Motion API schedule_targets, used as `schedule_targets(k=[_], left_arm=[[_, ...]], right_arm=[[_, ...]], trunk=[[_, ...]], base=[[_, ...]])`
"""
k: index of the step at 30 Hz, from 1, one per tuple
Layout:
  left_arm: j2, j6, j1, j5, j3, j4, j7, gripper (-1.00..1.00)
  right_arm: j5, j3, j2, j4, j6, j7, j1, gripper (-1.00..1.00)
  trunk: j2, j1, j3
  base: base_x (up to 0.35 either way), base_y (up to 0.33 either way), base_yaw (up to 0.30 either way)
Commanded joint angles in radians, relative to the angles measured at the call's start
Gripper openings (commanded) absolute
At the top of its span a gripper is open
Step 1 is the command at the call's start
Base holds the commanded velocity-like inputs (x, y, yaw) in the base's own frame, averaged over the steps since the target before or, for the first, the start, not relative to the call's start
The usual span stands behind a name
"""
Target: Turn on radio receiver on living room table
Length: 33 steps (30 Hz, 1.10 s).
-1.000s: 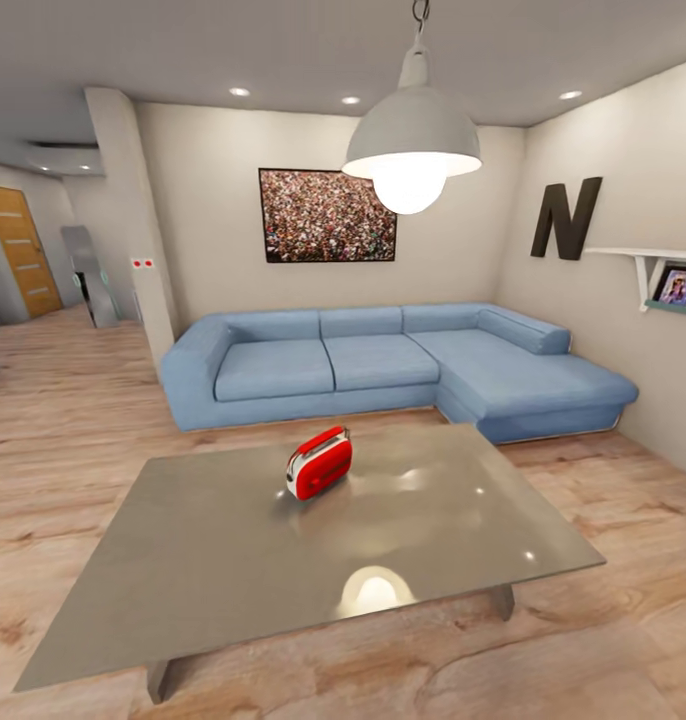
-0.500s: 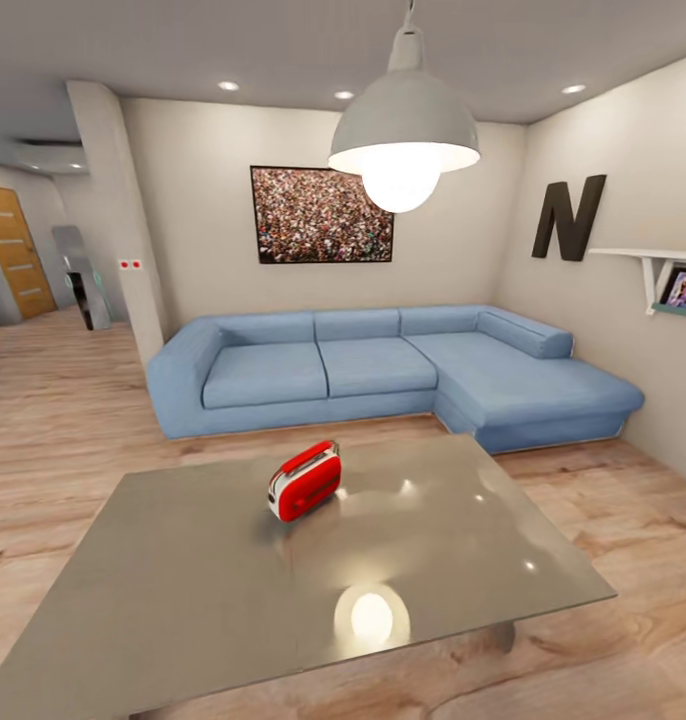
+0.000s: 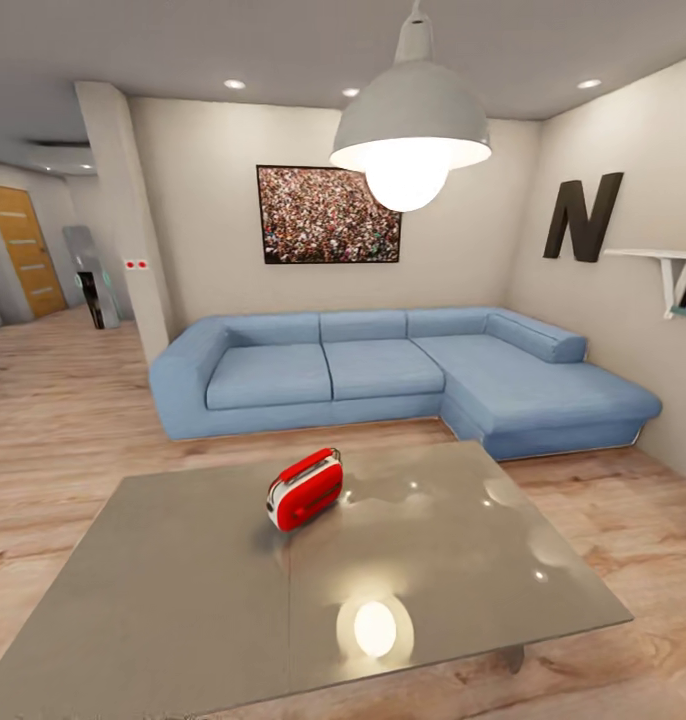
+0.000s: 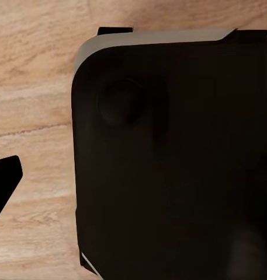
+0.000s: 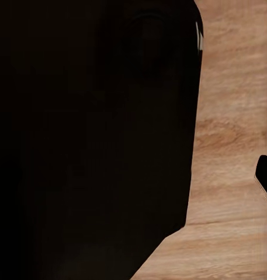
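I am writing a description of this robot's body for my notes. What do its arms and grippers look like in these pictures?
Little can be told. In the left wrist view a large black rounded block with a pale grey edge shows above the wood floor, and in the right wrist view a similar black body. Their finish is matt and plain, with no cables or markings visible. The fingers cannot be made out.

Item: large low rectangular glossy grey surface (image 3: 183, 600), standing on light wood plank floor (image 3: 63, 420). Contents: one small red rounded radio with white trim (image 3: 305, 489), left of centre, towards the far edge.
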Motion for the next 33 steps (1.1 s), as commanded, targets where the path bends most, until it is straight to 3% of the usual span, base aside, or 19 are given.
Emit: schedule_targets(k=[1,33], left_arm=[[0.0,0.0,0.0,0.0,0.0,0.0,0.0,1.0],[0.0,0.0,0.0,0.0,0.0,-0.009,0.0,1.0]], right_arm=[[0.0,0.0,0.0,0.0,0.0,0.0,0.0,1.0],[0.001,0.002,0.0,0.0,0.0,0.0,0.0,1.0]], trunk=[[0.0,0.0,0.0],[0.0,0.0,0.0]], base=[[0.006,-0.003,0.241],[0.001,0.0,0.246]])
